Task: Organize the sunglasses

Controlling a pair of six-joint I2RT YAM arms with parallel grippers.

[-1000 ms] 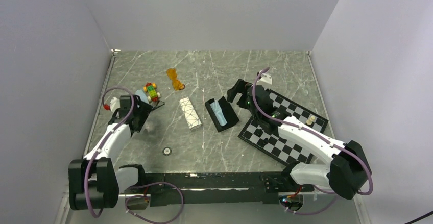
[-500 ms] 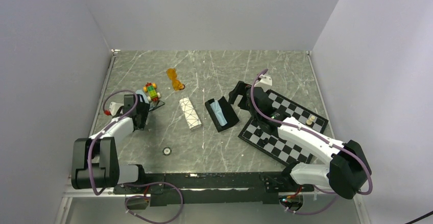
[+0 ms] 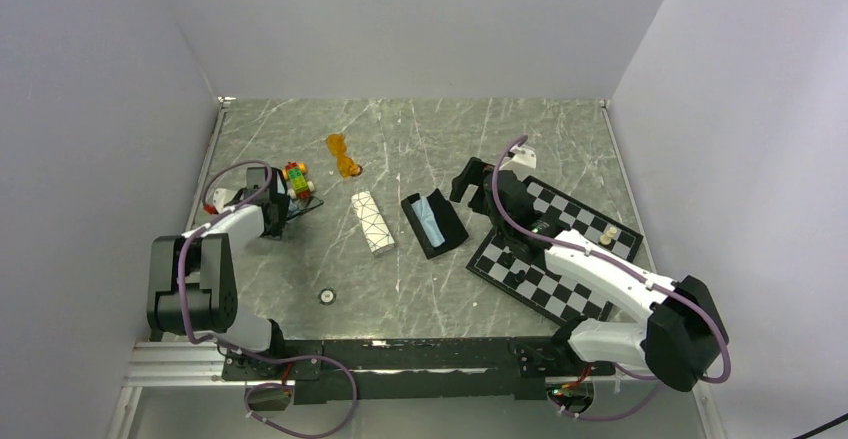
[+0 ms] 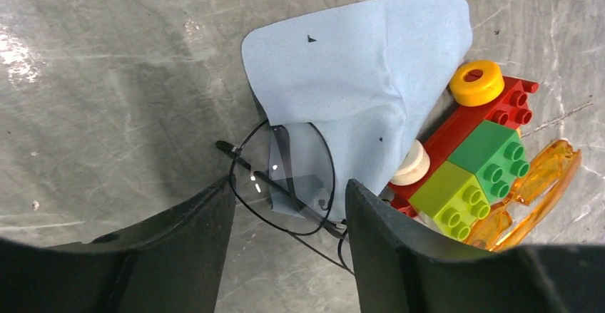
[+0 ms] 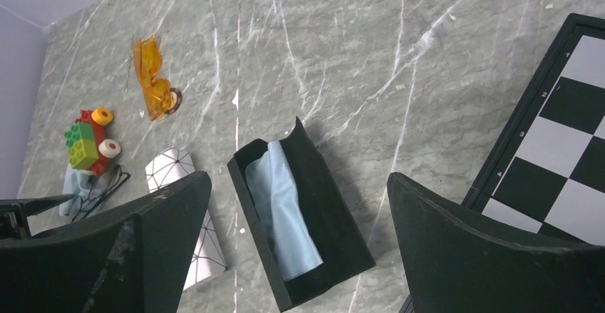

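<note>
Wire-framed sunglasses [image 4: 285, 177]: lie flat on the left side of the tabletop [image 4: 107, 78]. One lens overlaps the edge of a pale blue cloth [image 4: 357, 78], just beside a toy brick car [image 4: 471, 163].
Left gripper [image 4: 289, 209]: low over the wire pair, jaws apart, one on either side of the near lens. Neither plainly touches the frame.
Orange sunglasses [image 3: 343, 155]: farther back on the tabletop, beyond the toy and apart from the wire pair.
Left wrist view: shows the lens, the frame wire and the cloth overlap.
Top view: gives only thin dark lines there.
Right gripper [image 5: 298, 185]: jaws wide apart, holding nothing, above an open black case [image 5: 335, 220] with a folded blue cloth [image 5: 285, 206] inside.
White patterned case [image 3: 372, 222]: between the wire pair and the black case.
Chessboard [image 3: 540, 279]: right side, under the right arm.
</note>
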